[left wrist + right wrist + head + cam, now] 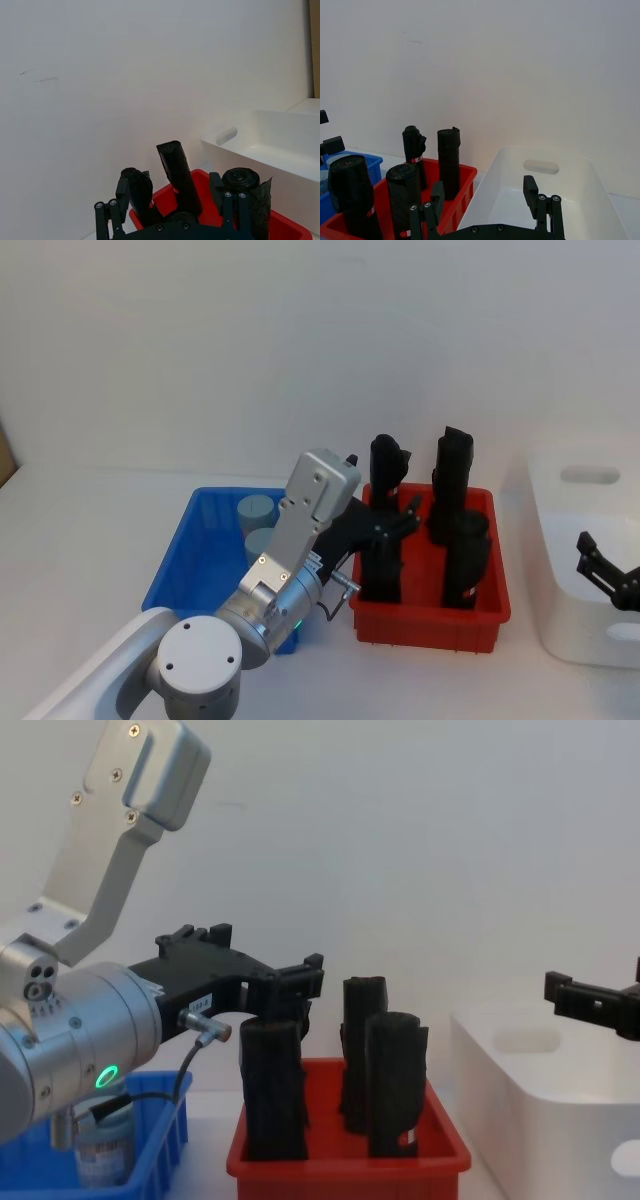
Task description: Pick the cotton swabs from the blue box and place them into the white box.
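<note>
currently the cotton swabs (259, 510) stand lids-up in the blue box (172, 562), the left gripper (398, 521) hangs open and empty over the black rolls (453, 480) in the adjacent red bin (430, 626), and the right gripper (606, 572) hangs open and empty above the white box (575, 628).

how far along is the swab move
Done: nothing; the white box looks bare inside. In hand: nothing; left gripper open over the red bin, right gripper open over the white box. Left: at least two swabs in the blue box.
</note>
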